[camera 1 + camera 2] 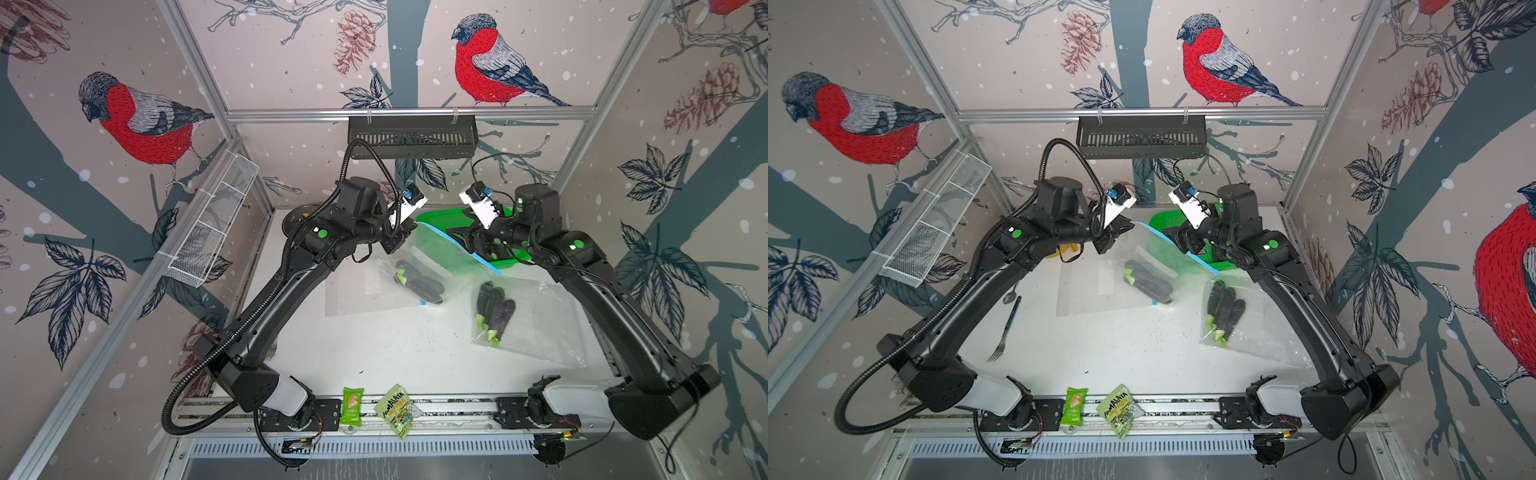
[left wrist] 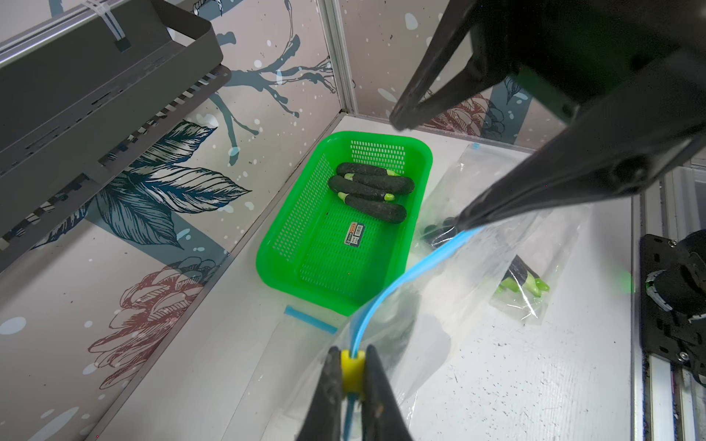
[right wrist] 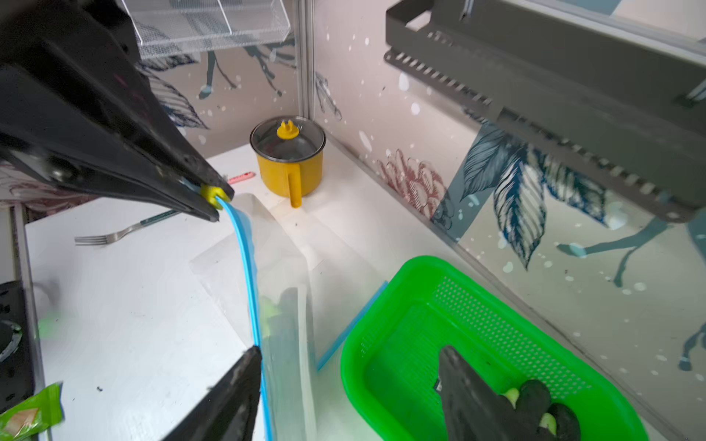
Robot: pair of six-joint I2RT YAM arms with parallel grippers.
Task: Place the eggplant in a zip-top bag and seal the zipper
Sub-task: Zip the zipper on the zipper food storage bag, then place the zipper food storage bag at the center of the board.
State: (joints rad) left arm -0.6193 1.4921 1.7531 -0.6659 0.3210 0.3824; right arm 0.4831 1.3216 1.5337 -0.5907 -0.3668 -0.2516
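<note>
Front rail: snack packs (image 1: 352, 405) sit between the two arm bases. Fork (image 1: 1005, 328) lies on table (image 1: 374, 353) by L arm. Both arms rise from their bases w/ elbows out wide, forearms angle inward and nearly meet over mid-table, wrists tipped down. Spare bag (image 1: 540, 324) w/ bagged eggplants (image 1: 492, 311) lies flat beside R arm.

Zip-top bag (image 1: 436, 262) hangs between the claws, top edge up, bottom resting on table. Eggplant (image 1: 419, 284) is inside it, low near the bottom.

L claw (image 2: 352, 362) is clamped tight on yellow slider (image 2: 352, 372) at one end of blue zipper (image 2: 397, 284). R claw (image 3: 349, 349) is spread wide, gripping nothing. One finger (image 3: 244, 378) touches the zipper track, the other hangs over green basket (image 2: 298, 244). Can't tell if zipper is fully sealed.

Basket sits far R on table, loose eggplants (image 2: 366, 191) in it. Yellow pot (image 3: 288, 164) w/ glass lid in far L corner. Black shelf (image 1: 411, 137) on back rail.
</note>
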